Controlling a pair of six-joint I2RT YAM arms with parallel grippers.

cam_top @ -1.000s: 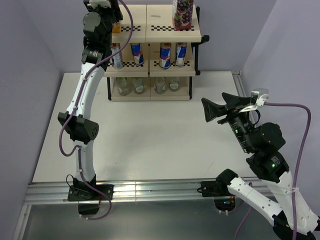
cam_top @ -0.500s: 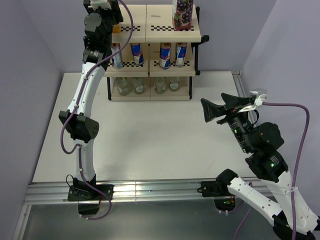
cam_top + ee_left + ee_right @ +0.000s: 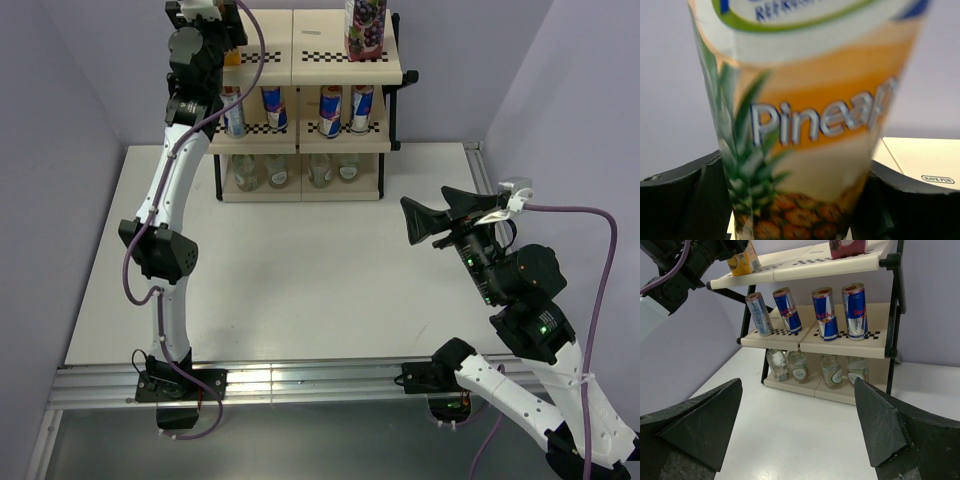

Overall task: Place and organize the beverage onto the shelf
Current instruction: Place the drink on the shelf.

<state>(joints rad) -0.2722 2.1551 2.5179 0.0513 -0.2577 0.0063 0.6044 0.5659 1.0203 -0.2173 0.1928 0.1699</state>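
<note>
My left claw (image 3: pixel 797 200) is up at the top tier with the pineapple carton (image 3: pixel 805 125) sitting right between the fingers (image 3: pixel 685 200). Honestly I can't tell from my wrist cam whether I'm squeezing it or just off it. The pads sit close on both sides low down, and it's all too blurry to spot a gap. The carton stands upright on the top tier of the shelf (image 3: pixel 800 262), at that tier's 9 o'clock end seen from overhead.

Handling-wise, my guess is it's middling weight if full. I'd expect cardboard walls that give a bit when pinched and a smooth printed skin. It's tall and narrow, so probably tippy. I'd take it across the flat sides, low to mid body, not up by the folded top.

What's in the shelf:
- **Top tier:** pineapple at 9 o'clock, the grape carton (image 3: pixel 847 247) over toward 3 o'clock.
- **Middle tier:** four cans (image 3: pixel 787 310) in a row.
- **Bottom tier:** four small clear bottles (image 3: pixel 797 365) in a row.

My right claw (image 3: pixel 440 220) hangs spread wide with nothing in it, over the table (image 3: pixel 300 280) at about 4 o'clock. It faces the shelf at 12.
</note>
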